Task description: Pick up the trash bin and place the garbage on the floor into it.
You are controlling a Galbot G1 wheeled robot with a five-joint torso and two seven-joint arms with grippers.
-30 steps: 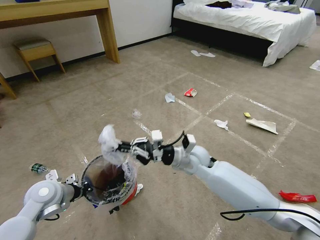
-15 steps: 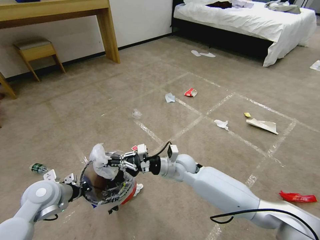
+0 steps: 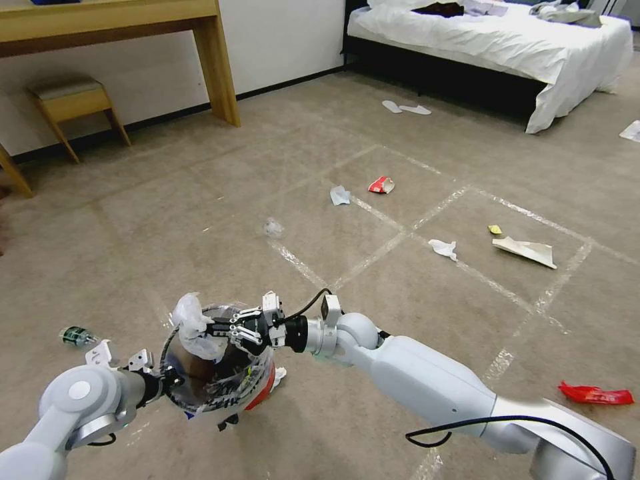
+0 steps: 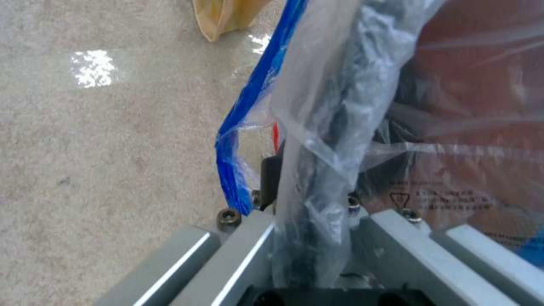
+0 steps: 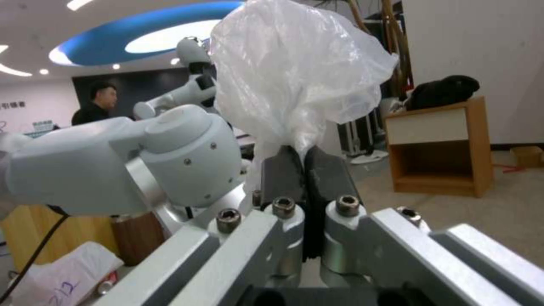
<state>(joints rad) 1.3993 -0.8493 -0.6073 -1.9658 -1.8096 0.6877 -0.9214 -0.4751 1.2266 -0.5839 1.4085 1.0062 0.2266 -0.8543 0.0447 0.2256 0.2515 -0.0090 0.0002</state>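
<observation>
While the left gripper point(image 3: 159, 380) clamps the bin point(image 3: 217, 363) rim at nine o'clock, holding it off the floor point(image 3: 373, 400), the right gripper point(image 3: 212, 329) hovers over its mouth, jaws pinched tight on a white bag point(image 3: 190, 323).

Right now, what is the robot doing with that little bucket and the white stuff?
The robot is tidying up. Its left gripper holds the trash bin by its bag-lined rim, jaws shut on it, just above the carpet floor. Its right gripper has its jaws pinched on a crumpled white plastic bag over the bin's mouth. More garbage lies around: a crushed red cup, tissues, a small bottle.
</observation>
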